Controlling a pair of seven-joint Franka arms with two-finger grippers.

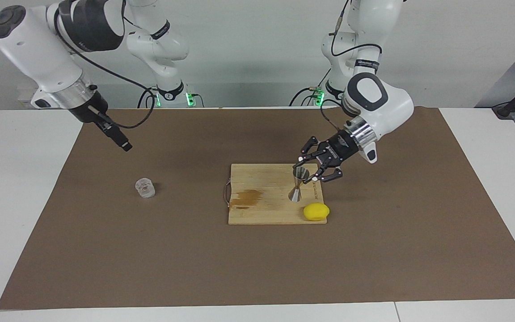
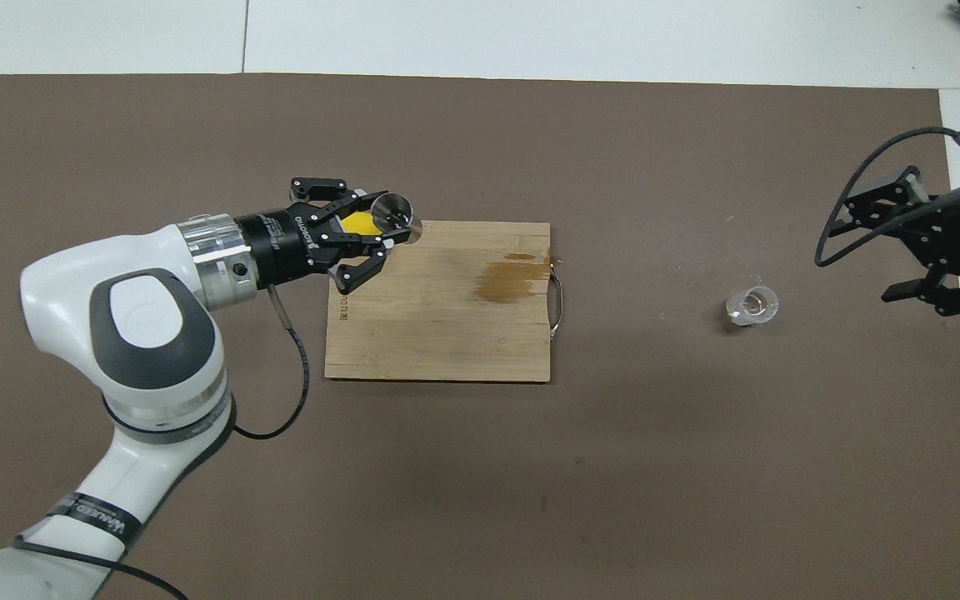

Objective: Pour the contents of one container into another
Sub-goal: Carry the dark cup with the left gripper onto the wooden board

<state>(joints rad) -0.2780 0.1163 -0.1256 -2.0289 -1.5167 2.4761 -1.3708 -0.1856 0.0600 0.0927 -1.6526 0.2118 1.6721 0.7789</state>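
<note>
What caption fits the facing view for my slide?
Left gripper holds the jigger over the board, beside the lemon; right gripper hangs above the mat, tumbler untouched.

We see a polished steel jigger [image 1: 299, 183] with a bright sheen, and a clear textured glass tumbler [image 1: 145, 188], cloudy-whitish. The cutting board [image 1: 262, 210] is pale matt wood with visible grain and a darker stain. The lemon [image 1: 316, 211] looks smooth and waxy. A matt brown paper-like sheet [image 1: 150, 259] covers the white surface [image 1: 16, 201].
</note>
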